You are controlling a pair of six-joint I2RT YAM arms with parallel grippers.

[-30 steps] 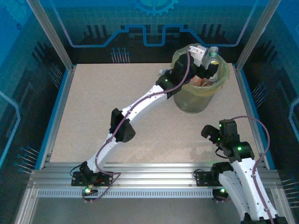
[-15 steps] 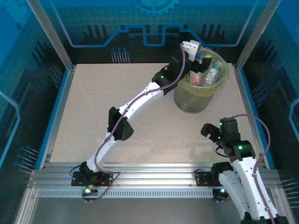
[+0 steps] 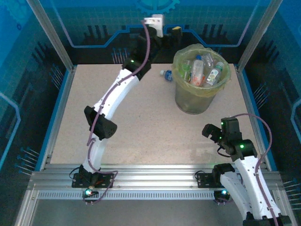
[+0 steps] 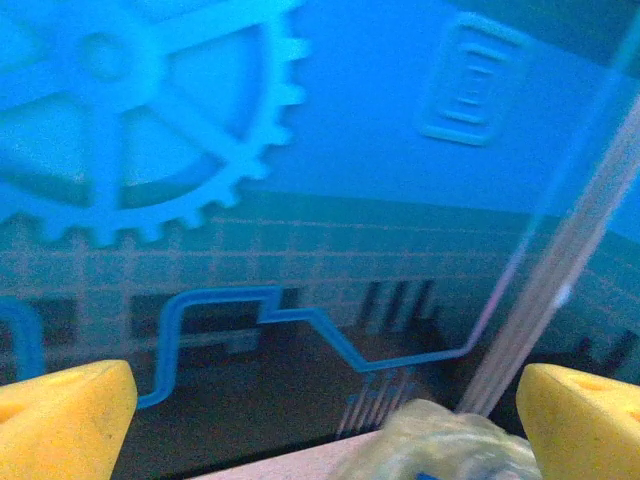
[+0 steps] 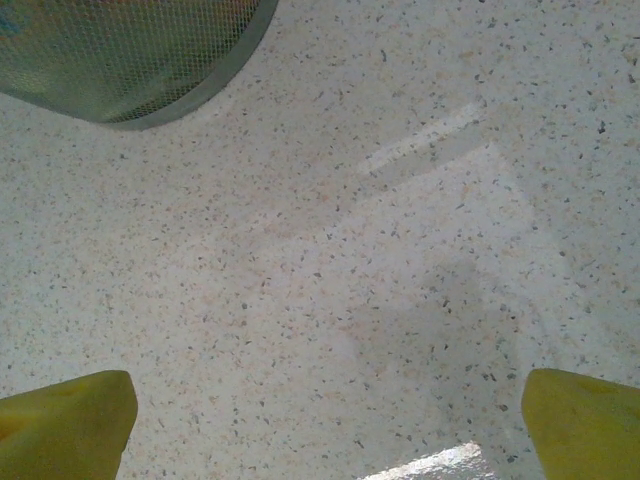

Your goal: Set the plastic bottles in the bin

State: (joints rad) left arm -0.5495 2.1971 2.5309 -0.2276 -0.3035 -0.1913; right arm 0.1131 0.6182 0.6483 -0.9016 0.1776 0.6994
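Note:
The bin (image 3: 200, 96), lined with a yellow-green bag, stands at the back right of the table. Several plastic bottles (image 3: 198, 70) lie inside it. One more bottle (image 3: 165, 74) with a blue cap lies on the table just left of the bin. My left gripper (image 3: 168, 30) is raised high near the back wall, up and left of the bin, open and empty. In the left wrist view my left gripper (image 4: 325, 430) faces the blue wall, with the bag's rim (image 4: 440, 445) low between the yellow fingers. My right gripper (image 3: 212, 133) hovers open in front of the bin, nothing between its pads (image 5: 60, 425).
A blue patterned back wall (image 3: 150, 19) and metal corner posts (image 3: 47, 33) enclose the table. Blue side rails (image 3: 55, 117) run along its left and right edges. In the right wrist view the bin's mesh base (image 5: 130, 60) sits at the upper left over speckled tabletop (image 5: 380, 260).
My left arm has lifted off the bin and swung left and back toward the wall. The bottles in the bin are uncovered. The right arm has stayed put.

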